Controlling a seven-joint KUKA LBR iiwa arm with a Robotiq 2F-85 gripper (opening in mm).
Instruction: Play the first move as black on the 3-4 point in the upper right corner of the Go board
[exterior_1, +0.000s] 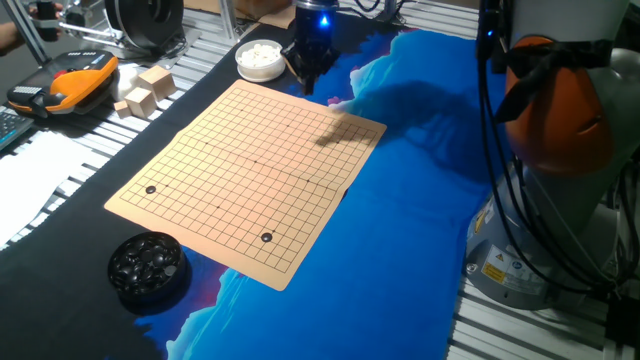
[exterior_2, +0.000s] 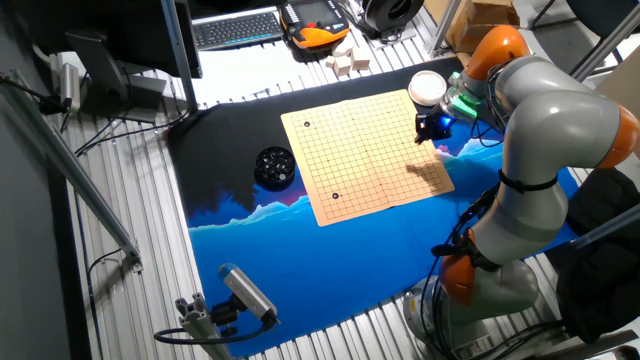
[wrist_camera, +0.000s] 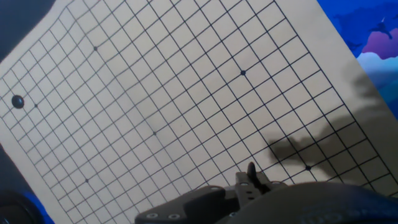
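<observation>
The tan Go board (exterior_1: 250, 170) lies on the dark cloth, also seen as the board (exterior_2: 365, 150) and filling the hand view as the board (wrist_camera: 186, 93). My gripper (exterior_1: 309, 84) hovers above the board's far edge beside the white-stone bowl, and shows as the gripper (exterior_2: 430, 130) and the gripper (wrist_camera: 252, 177). Its jaws stand close together with a small dark rounded piece, apparently a black stone (wrist_camera: 252, 168), between them. The 3-4 point is an unmarked crossing that I cannot single out. Crossings under the gripper are bare.
Two black stones (exterior_1: 151, 189) (exterior_1: 266, 237) lie on the board's near side. A black bowl of black stones (exterior_1: 148, 265) stands off the near corner, a white bowl (exterior_1: 260, 58) at the far edge. Wooden blocks (exterior_1: 145, 92) sit to the left.
</observation>
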